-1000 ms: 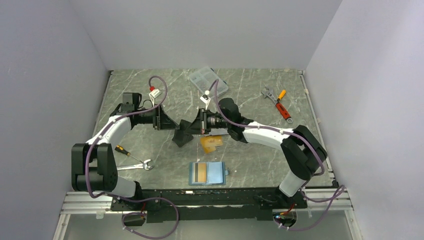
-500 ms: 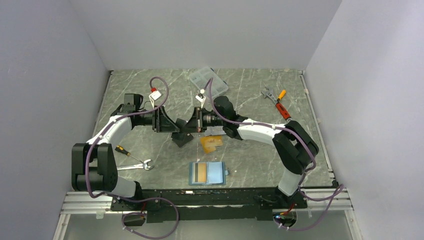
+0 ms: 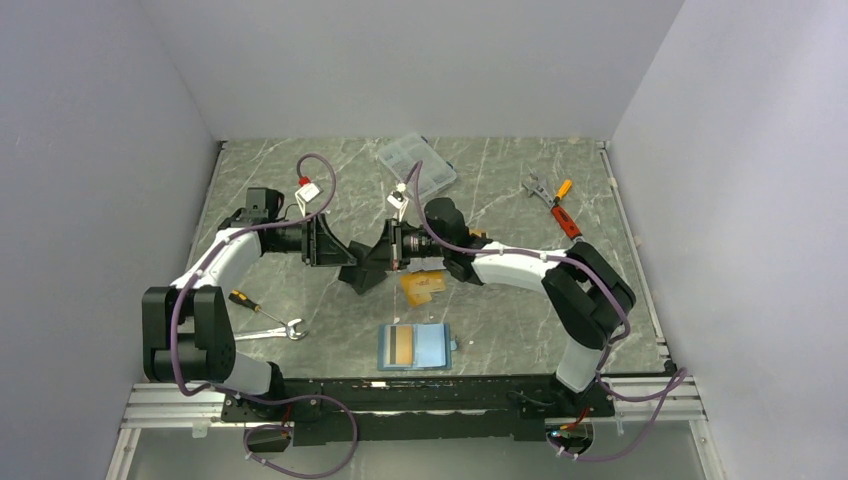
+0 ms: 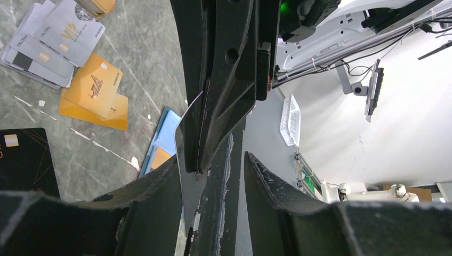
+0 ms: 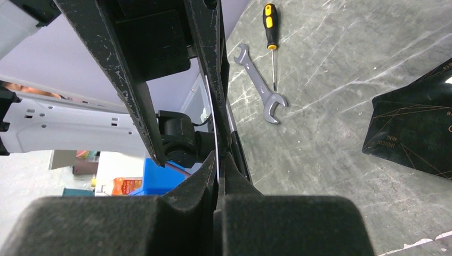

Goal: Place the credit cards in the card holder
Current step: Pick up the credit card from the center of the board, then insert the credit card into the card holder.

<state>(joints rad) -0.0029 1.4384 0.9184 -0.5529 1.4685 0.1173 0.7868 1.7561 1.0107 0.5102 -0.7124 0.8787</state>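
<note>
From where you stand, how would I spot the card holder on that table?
Look at the grey marble table, along its near edge between the two arm bases. The card holder lies open and flat there, the one bright blue square, with a gold card showing on its left half.

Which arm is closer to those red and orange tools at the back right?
Right. The right arm bends just on the near side of the tools; the left arm is across the table, far to their left.
</note>
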